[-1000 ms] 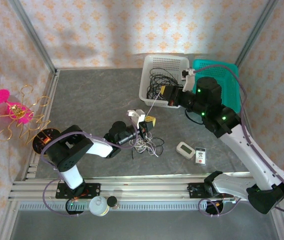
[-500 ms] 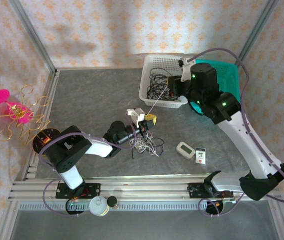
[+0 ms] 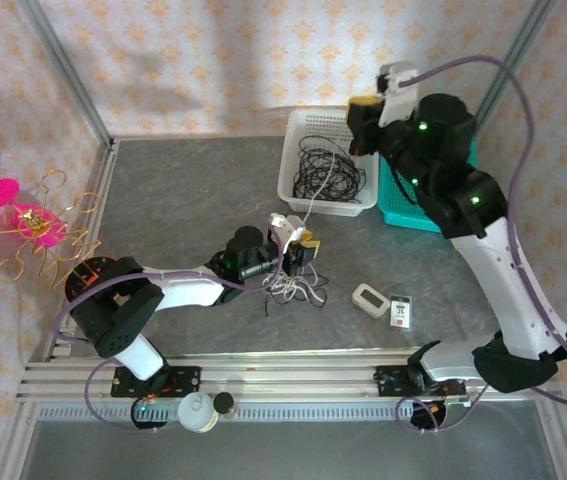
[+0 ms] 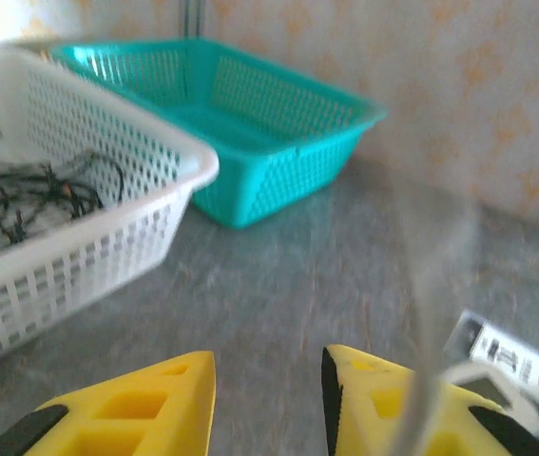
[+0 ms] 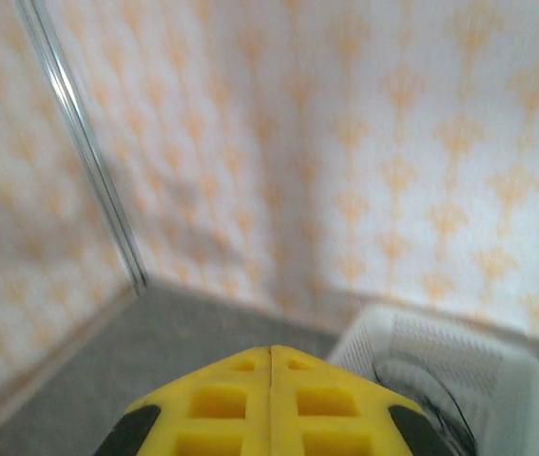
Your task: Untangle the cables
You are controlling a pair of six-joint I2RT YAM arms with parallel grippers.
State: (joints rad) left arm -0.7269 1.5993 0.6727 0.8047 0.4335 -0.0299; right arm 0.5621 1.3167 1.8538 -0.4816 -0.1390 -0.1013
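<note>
Your right tool [image 3: 360,112] is pinched shut on a white cable [image 3: 321,185] that slants down to the white tangle [image 3: 293,290] by your left tool [image 4: 269,366], whose jaws stand apart. Lift slowly so the loops slip free. Below the right tool, the white basket [image 3: 293,170] holds black cables [image 3: 325,170]; the teal basket [image 4: 250,123] beside it looks bare.

A white lattice basket [image 3: 285,172] stands on the grey stone-patterned table [image 3: 183,190] at upper centre of the overhead view, with a teal basket [image 3: 405,206] touching its right side. Lower right of centre lie a small white device [image 3: 371,299] and, just beside it, a printed card [image 3: 401,312]. At the far left, two pink pieces [image 3: 1,192] sit among loops of gold wire [image 3: 11,262]. A white round cap [image 3: 195,411] and a black one [image 3: 224,403] rest on the bottom rail.
</note>
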